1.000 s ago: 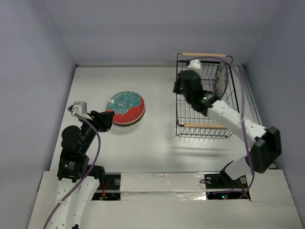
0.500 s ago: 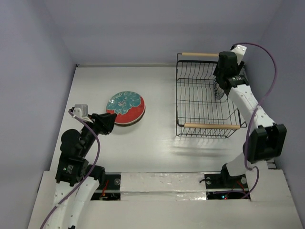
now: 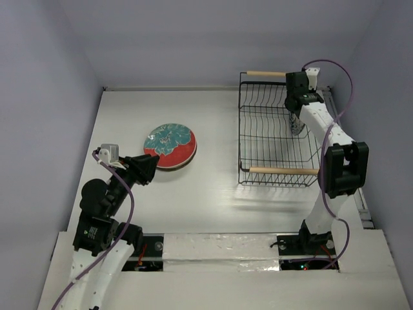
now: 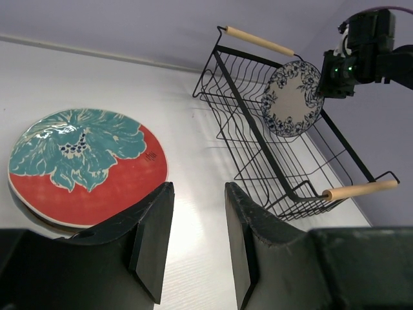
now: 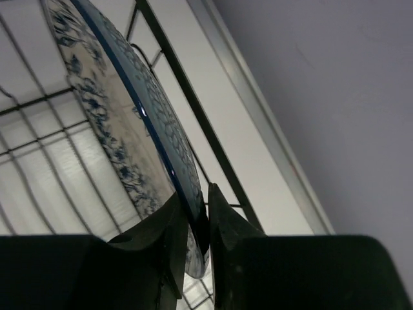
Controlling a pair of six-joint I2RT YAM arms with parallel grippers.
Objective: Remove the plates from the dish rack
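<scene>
You have one dish rack (image 3: 268,139) on the table (image 3: 213,116), at about 2 o'clock from the table's middle in the top view. It has two wooden handles (image 3: 266,73) — one at its 12 o'clock end, one at its 6 o'clock end. One plate stands in it: the blue floral plate (image 3: 298,121), upright on edge along the rack's 3 o'clock side. Your right gripper (image 5: 197,206) is at that plate's upper rim. Its two fingers (image 5: 226,239) are drawn in narrow, one on each face of the rim, pinching it.

At 9 o'clock from the table's middle lies a low stack (image 3: 175,165), with one teal-and-red plate (image 3: 170,146) flat on top. The left wrist view shows a pale rim (image 4: 29,213) under it, but you cannot count how many plates lie beneath. Your left gripper (image 4: 198,200) sits at about 8 o'clock of that stack, near it and not touching — jaws partly apart, nothing between them.
</scene>
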